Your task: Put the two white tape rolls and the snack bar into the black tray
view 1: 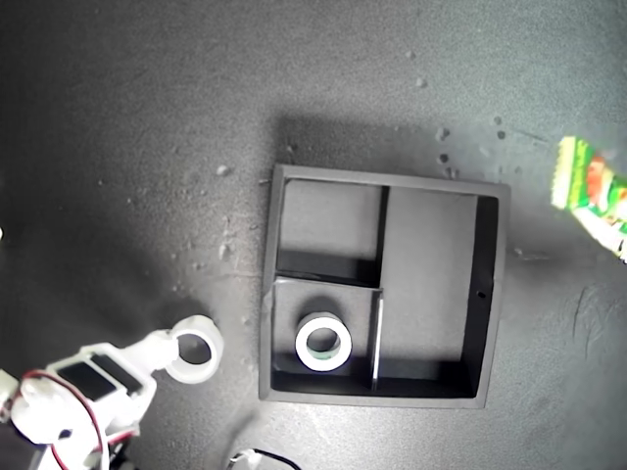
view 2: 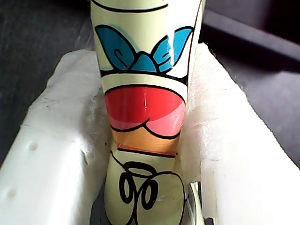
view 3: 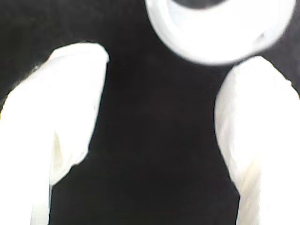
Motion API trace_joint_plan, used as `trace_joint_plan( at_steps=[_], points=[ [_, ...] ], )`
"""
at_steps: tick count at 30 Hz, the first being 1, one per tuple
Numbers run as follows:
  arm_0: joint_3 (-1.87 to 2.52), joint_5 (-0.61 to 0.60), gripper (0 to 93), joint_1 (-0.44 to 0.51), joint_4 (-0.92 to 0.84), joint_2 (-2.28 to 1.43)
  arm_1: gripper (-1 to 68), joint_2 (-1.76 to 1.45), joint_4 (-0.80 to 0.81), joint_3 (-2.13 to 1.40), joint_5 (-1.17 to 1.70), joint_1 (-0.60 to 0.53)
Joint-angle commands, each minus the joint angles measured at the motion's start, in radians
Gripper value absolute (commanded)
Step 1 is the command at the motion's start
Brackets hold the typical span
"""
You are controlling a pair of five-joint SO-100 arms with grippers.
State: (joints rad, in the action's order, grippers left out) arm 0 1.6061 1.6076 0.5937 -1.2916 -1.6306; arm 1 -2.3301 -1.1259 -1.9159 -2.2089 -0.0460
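Note:
The black tray (view 1: 392,180) lies in the middle of the exterior view. A white tape roll (view 1: 324,343) with a greenish inner rim lies flat in its small near-left compartment. The other white tape roll (view 1: 194,351) lies on the dark surface to the exterior view's left of the tray. My second gripper (view 1: 168,354) is open just short of that roll (view 3: 220,28), with one fingertip (view 3: 255,75) close to its rim. My first gripper (view 2: 143,61) is shut on the snack bar (view 2: 145,108), squeezed between white padded fingers (view 2: 61,154). The snack bar (view 1: 593,196) pokes in at the exterior view's right edge.
The surface is dark grey with small white specks (view 1: 223,170) scattered around the tray. The second arm's white body with red wires (view 1: 83,392) fills the exterior view's lower left corner. A cable end (view 1: 257,458) shows at the bottom edge.

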Motion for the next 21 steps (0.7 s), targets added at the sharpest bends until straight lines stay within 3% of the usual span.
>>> trace_joint_plan(
  at_steps=[1,7,14,21],
  points=[
    [-0.083,-0.005,18.1,0.015,0.021,0.051,-0.6,0.132,-0.006,0.196,0.965,-0.026],
    [-0.081,0.015,18.1,0.032,0.081,0.123,-0.5,0.147,-0.017,0.118,0.532,-0.029],
    [-0.086,-0.003,18.2,0.023,0.130,0.218,-0.4,0.147,0.138,-0.034,0.172,-0.048],
    [-0.095,-0.044,18.4,0.002,0.146,0.279,-0.4,0.147,0.029,-0.060,-0.110,-0.095]
  ],
)
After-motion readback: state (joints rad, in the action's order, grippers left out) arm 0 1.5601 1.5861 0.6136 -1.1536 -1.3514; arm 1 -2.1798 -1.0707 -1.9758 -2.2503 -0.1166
